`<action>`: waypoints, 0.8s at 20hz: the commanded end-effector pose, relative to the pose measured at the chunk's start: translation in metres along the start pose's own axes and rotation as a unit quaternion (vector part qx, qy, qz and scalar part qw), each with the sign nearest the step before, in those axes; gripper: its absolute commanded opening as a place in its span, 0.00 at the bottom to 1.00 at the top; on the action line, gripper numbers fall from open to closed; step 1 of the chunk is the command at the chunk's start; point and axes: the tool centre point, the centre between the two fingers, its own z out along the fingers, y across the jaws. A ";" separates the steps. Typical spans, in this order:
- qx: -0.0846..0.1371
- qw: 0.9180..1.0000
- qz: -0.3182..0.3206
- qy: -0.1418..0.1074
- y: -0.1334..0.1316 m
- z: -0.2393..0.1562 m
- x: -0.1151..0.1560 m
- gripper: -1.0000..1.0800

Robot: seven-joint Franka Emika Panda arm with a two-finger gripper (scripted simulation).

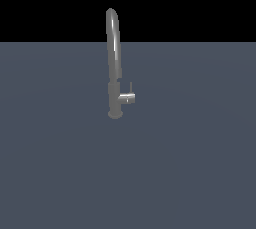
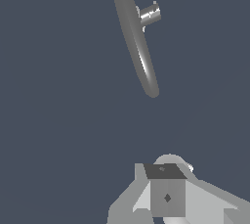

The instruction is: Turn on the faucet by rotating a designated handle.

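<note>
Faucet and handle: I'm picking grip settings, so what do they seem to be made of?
The faucet looks like smooth polished grey metal: a bright highlight streak runs along its arched spout. The handle, a short stub on the exterior view's right of the body, shows the same grey sheen with a bright glint, so probably metal too. As a simulator render, the look only suggests it.

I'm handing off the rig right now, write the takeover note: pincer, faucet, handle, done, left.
Pincer: seen only in the wrist view, apart from the faucet, holding nothing; open or shut unclear.
Faucet: upright on the grey surface.
Handle: short stub low on the body, towards the exterior view's right, thin pin pointing up; untouched.
Done: nothing visible.
Left: approach, contact the handle, rotate it.
</note>
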 end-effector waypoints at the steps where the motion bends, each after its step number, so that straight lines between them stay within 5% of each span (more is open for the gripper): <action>1: 0.015 1.000 0.016 -0.017 -0.001 0.002 0.015 0.00; 16: 0.111 0.979 0.115 -0.124 -0.001 0.025 0.108 0.00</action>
